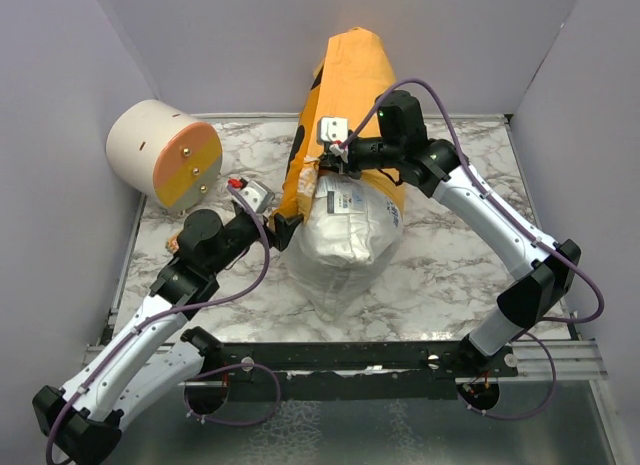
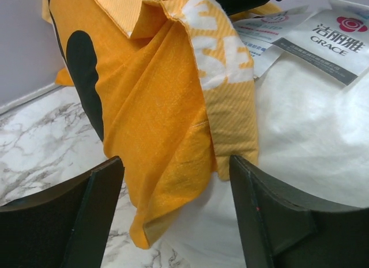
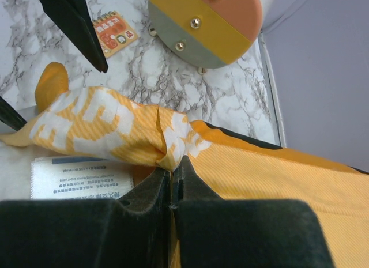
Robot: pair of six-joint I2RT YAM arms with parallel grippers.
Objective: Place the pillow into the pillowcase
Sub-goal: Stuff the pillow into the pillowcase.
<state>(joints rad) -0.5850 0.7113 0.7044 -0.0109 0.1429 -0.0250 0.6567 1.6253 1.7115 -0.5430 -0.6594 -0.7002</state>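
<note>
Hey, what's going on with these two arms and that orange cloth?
Two robot arms are working a white pillow into an orange-yellow pillowcase. The right arm has its jaws shut on the edge of the case's opening, at the pillow's far end. The left arm has its jaws open near the case's lower edge, gripping nothing. Much of the pillow lies outside the case.

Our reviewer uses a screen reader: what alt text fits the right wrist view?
The right gripper, shut, pinches a bunched edge of the orange pillowcase, next to the printed label on the pillow. Behind, a cylinder rests on the marble table.
</note>
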